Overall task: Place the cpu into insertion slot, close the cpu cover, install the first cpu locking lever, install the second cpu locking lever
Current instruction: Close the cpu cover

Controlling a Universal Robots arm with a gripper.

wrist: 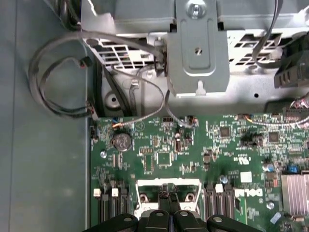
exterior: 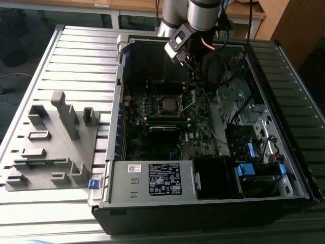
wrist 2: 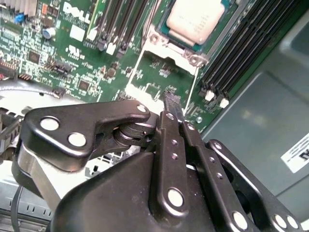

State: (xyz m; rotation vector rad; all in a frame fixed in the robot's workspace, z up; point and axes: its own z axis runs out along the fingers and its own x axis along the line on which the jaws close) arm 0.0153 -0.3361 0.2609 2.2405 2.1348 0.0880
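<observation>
A slatted metal table (exterior: 76, 56) is carrying an open computer case (exterior: 152, 203), which is lying on its side with its inside facing up. A grey moulded fixture (exterior: 56, 137) is sitting on the table just beside the case, toward the exterior view's left. The arm (exterior: 203, 12) is reaching down into the case from the far edge. A green circuit board (wrist: 159, 140) is covering the floor of the case, with long black memory slots (wrist 2: 241, 53) running along it near the socket.

The gripper (wrist 2: 172, 99) is hanging low over the board, and its two dark fingers (wrist 2: 169, 130) are pressing together with no gap showing between them. In both wrist views the fingertips are sitting at the free edge of the cpu cover (wrist: 169, 182). Whether that thin edge is pinched between them cannot be told.

The cpu cover is lying swung open, away from the socket, with bare green board showing through its square window. Its hinged edge is meeting the insertion slot (wrist 2: 161, 30). The cpu (wrist 2: 195, 19) is already sitting flat inside the insertion slot, its pale metal top facing up and uncovered. In the exterior view the cpu (exterior: 168, 105) is showing near the middle of the board, just toward that view's left of the gripper (exterior: 191, 76).
</observation>
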